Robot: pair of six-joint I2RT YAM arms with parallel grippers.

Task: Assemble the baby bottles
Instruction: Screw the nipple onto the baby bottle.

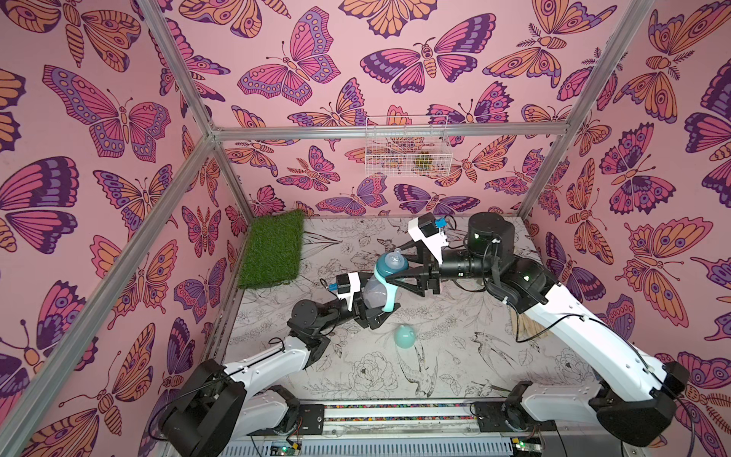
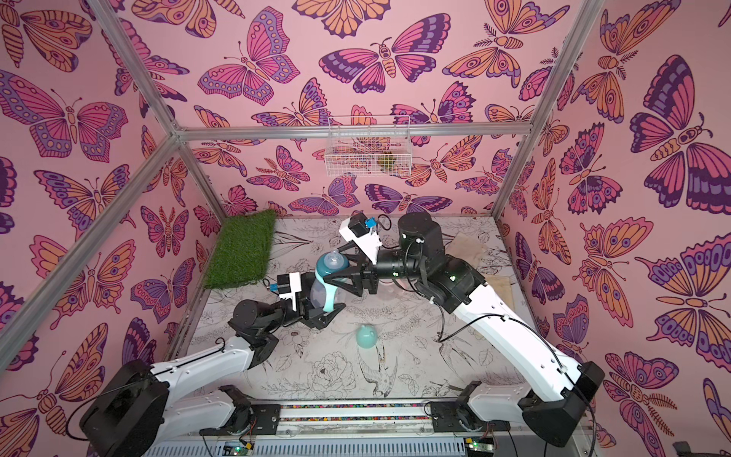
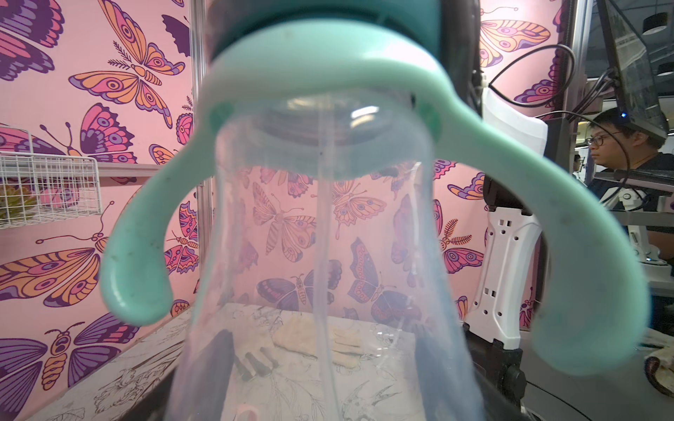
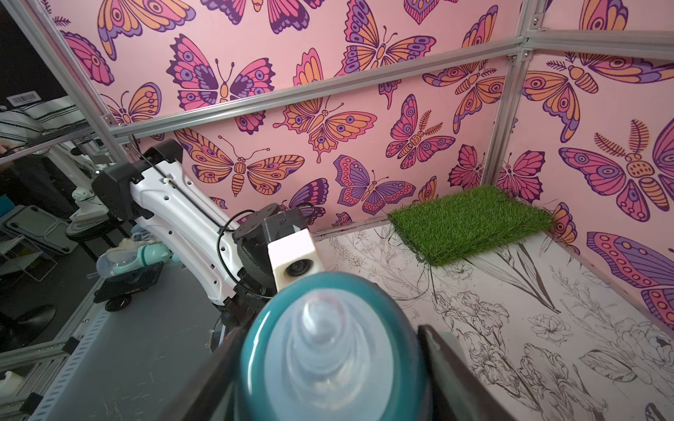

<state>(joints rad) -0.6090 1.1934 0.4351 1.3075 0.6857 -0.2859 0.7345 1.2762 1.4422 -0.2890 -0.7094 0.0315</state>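
We see free table (image 1: 455,376) all round the cap (image 1: 405,336); the bottle (image 1: 379,285) blocks the middle, the grass mat (image 1: 273,249) the far-left corner.

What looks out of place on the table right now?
Nothing looks spilled or damaged. The teal dome cap and some beige cloth-like things lie loose on the table, apart from the bottle that the left gripper holds up while the right gripper flanks its nipple collar.
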